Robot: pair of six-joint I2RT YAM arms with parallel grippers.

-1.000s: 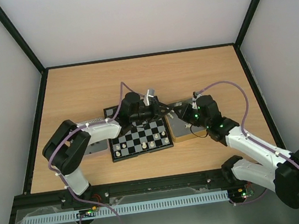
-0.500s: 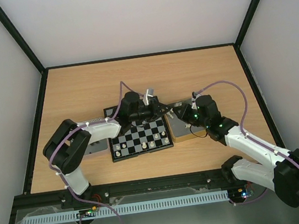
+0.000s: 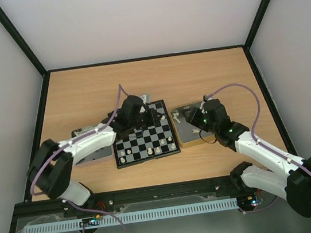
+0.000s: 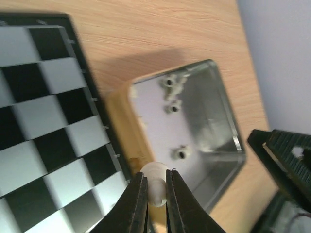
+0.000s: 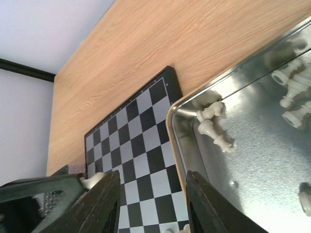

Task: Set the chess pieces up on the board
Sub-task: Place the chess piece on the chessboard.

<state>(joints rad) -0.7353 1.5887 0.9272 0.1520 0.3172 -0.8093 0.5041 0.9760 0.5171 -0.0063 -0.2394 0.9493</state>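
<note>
The board (image 3: 145, 136) lies mid-table with several cream-white chess pieces (image 3: 157, 149) on its near rows. My left gripper (image 3: 158, 117) is over the board's far right part. In the left wrist view it (image 4: 156, 194) is shut on a cream-white piece (image 4: 156, 180), held above the board's right edge (image 4: 43, 121). My right gripper (image 3: 188, 116) hovers over the right tin (image 3: 188, 138). In the right wrist view it (image 5: 153, 204) is open and empty. Loose white pieces (image 5: 212, 124) lie in that tin (image 5: 252, 160). No black pieces are visible.
A second metal tin (image 3: 94, 151) sits left of the board, partly under my left arm. The right tin also shows in the left wrist view (image 4: 214, 121) with white pieces (image 4: 172, 94) inside. Black frame rails border the table.
My left gripper has drawn back left from the right tin to over the board, holding the white piece; its elbow has swung left and lower. The right arm has barely moved.
</note>
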